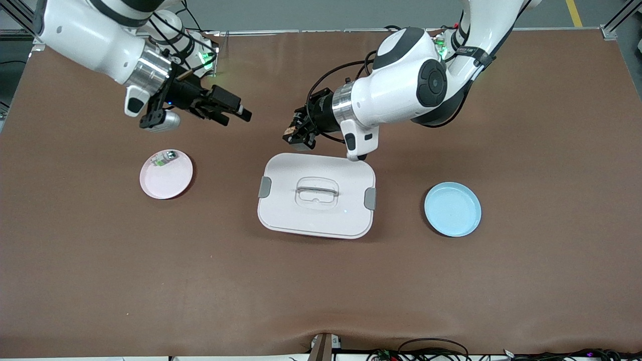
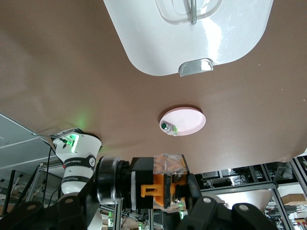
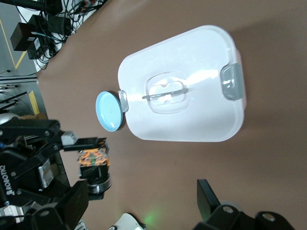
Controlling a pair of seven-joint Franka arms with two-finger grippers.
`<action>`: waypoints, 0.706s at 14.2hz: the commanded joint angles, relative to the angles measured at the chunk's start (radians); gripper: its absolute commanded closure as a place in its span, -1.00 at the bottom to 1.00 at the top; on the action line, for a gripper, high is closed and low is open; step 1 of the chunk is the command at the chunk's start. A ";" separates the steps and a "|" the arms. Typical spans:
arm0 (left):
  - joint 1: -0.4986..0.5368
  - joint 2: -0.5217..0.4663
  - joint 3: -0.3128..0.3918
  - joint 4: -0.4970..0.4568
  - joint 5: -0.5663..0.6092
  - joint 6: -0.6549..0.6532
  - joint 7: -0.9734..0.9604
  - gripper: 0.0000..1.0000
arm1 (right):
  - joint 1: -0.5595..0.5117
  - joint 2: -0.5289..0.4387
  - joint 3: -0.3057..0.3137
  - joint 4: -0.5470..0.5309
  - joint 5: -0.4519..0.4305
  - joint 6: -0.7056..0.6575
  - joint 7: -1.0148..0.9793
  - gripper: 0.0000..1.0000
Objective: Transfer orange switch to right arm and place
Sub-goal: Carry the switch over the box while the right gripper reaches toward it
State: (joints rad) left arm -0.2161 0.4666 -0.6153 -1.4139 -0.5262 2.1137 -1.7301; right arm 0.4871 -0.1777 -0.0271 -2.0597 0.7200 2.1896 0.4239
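Note:
My left gripper is shut on the orange switch, a small black part with an orange face. It holds the switch in the air over the table, just past the top edge of the white lidded box. The left wrist view shows the switch held sideways in the left gripper. My right gripper is open and empty. It hangs over the table toward the right arm's end and points at the left gripper with a gap between them. In the right wrist view the right gripper faces the held switch.
A pink plate holding a small green-and-white part lies toward the right arm's end. A blue plate lies toward the left arm's end. The white box has grey side clips and a clear handle.

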 commanded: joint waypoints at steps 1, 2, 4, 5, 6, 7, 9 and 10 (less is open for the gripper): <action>-0.015 0.021 -0.004 0.033 -0.017 0.020 -0.019 1.00 | 0.067 -0.026 0.013 -0.033 0.021 0.094 0.105 -1.00; -0.020 0.023 -0.003 0.033 -0.017 0.022 -0.019 1.00 | 0.076 -0.023 0.025 -0.031 0.019 0.111 0.134 -1.00; -0.022 0.024 -0.001 0.033 -0.017 0.023 -0.019 1.00 | 0.077 -0.014 0.049 -0.026 0.018 0.133 0.176 -1.00; -0.022 0.024 -0.001 0.033 -0.017 0.023 -0.019 1.00 | 0.079 -0.006 0.052 -0.023 0.013 0.134 0.196 -1.00; -0.022 0.024 -0.001 0.033 -0.017 0.023 -0.019 1.00 | 0.080 0.006 0.053 -0.019 0.007 0.136 0.205 -1.00; -0.023 0.024 -0.001 0.033 -0.017 0.025 -0.019 1.00 | 0.090 0.021 0.055 -0.013 0.007 0.141 0.208 -1.00; -0.035 0.024 0.002 0.033 -0.015 0.031 -0.019 1.00 | 0.096 0.053 0.055 0.015 0.007 0.142 0.222 -1.00; -0.035 0.024 0.002 0.033 -0.015 0.031 -0.019 1.00 | 0.099 0.075 0.055 0.036 0.006 0.142 0.257 -1.00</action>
State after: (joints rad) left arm -0.2359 0.4749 -0.6155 -1.4102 -0.5288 2.1363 -1.7309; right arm 0.5728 -0.1440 0.0272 -2.0646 0.7208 2.3208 0.6276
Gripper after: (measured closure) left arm 0.278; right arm 0.000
